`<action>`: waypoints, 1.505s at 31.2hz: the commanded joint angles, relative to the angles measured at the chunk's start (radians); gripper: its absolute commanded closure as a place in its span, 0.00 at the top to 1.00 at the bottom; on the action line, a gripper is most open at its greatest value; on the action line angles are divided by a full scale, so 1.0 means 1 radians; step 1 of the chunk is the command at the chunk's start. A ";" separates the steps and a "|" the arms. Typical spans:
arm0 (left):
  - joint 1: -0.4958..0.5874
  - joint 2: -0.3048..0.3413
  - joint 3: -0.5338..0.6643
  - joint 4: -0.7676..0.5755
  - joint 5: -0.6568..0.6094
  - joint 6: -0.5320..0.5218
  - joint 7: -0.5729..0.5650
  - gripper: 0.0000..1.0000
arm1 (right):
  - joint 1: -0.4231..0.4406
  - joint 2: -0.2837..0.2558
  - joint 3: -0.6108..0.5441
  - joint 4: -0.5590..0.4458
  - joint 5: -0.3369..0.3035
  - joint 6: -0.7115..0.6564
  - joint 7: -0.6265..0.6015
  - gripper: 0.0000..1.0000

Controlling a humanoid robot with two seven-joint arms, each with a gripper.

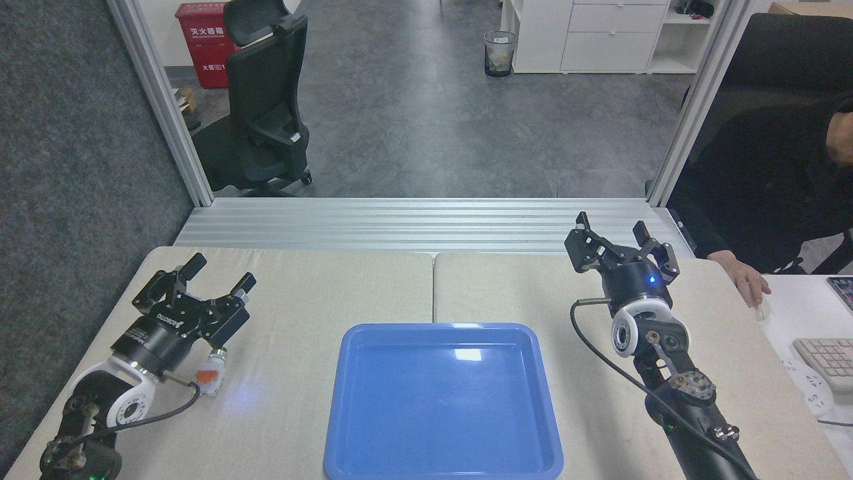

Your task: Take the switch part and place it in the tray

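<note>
- Nothing is in the tray yet: its blue floor lies bare and glossy, so the whole job is ahead.
- Left claw stands with its jaws spread wide and nothing between them; it hangs low over the table, fingers pointing away from the robot.
- Switch part lies on the cloth behind that claw's fingertips, tucked right beside the wrist housing and partly hidden by it, not between the jaws.
- Tray sits well off to the claw's right, across open tabletop.
- Right claw is also parted and empty, held up on the far side of the tray, well apart from the piece.
- Left to do, by my reading: bring the jaws around the part, close, lift, carry it right, release over the tray.
- Looks-wise, the part is a small whitish plastic piece with an orange band in the middle; its far end is hidden against the gripper body.
- Lying flat and light, it may well skid if nudged.
</note>
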 commanded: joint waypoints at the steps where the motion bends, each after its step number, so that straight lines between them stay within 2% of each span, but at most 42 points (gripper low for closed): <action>1: 0.008 0.012 0.026 -0.003 0.025 -0.021 -0.003 1.00 | 0.000 0.001 0.000 0.000 0.000 0.000 0.000 1.00; 7: 0.017 0.013 0.029 -0.005 0.031 -0.084 -0.006 1.00 | 0.000 0.001 0.000 0.000 0.000 0.000 0.000 1.00; 11: -0.005 0.007 0.052 0.003 0.051 -0.071 -0.006 1.00 | 0.000 0.001 0.000 0.000 0.000 0.000 0.000 1.00; 13: -0.034 0.000 0.073 0.012 0.080 -0.025 -0.006 1.00 | 0.000 0.001 0.000 0.000 0.000 0.000 0.000 1.00; 15: -0.037 -0.008 0.069 0.003 0.089 0.085 -0.009 1.00 | 0.000 0.001 0.000 0.000 0.000 0.000 0.000 1.00; 17: -0.026 -0.011 0.063 0.000 0.092 0.147 -0.009 1.00 | 0.000 0.001 0.000 0.000 0.000 0.000 0.000 1.00; 22: -0.013 0.000 0.061 0.027 0.069 0.150 -0.009 1.00 | 0.000 0.001 0.000 0.000 0.000 0.000 0.000 1.00; 24: 0.023 -0.006 0.049 0.026 0.017 0.167 -0.012 1.00 | 0.000 0.001 0.000 0.000 0.000 0.000 0.000 1.00; 26: 0.084 -0.031 0.035 0.015 -0.107 0.216 -0.011 1.00 | -0.001 0.001 0.000 0.000 0.000 0.000 0.000 1.00; 28: 0.127 -0.083 0.020 0.005 -0.280 0.297 -0.009 1.00 | 0.000 0.001 0.000 0.000 0.000 0.000 0.000 1.00; 31: 0.161 -0.140 -0.003 0.001 -0.409 0.377 -0.007 1.00 | 0.000 0.001 0.000 0.000 0.000 0.000 0.000 1.00; 37: 0.169 -0.163 -0.020 0.014 -0.425 0.463 -0.017 1.00 | 0.000 0.001 0.000 0.000 0.000 0.000 0.000 1.00; 43: 0.170 -0.171 -0.134 0.047 -0.419 0.627 -0.017 1.00 | 0.000 0.001 0.000 0.000 0.000 0.001 0.000 1.00; 47: 0.166 -0.172 -0.160 0.096 -0.410 0.672 -0.007 1.00 | 0.000 0.001 0.000 0.000 0.000 0.001 0.000 1.00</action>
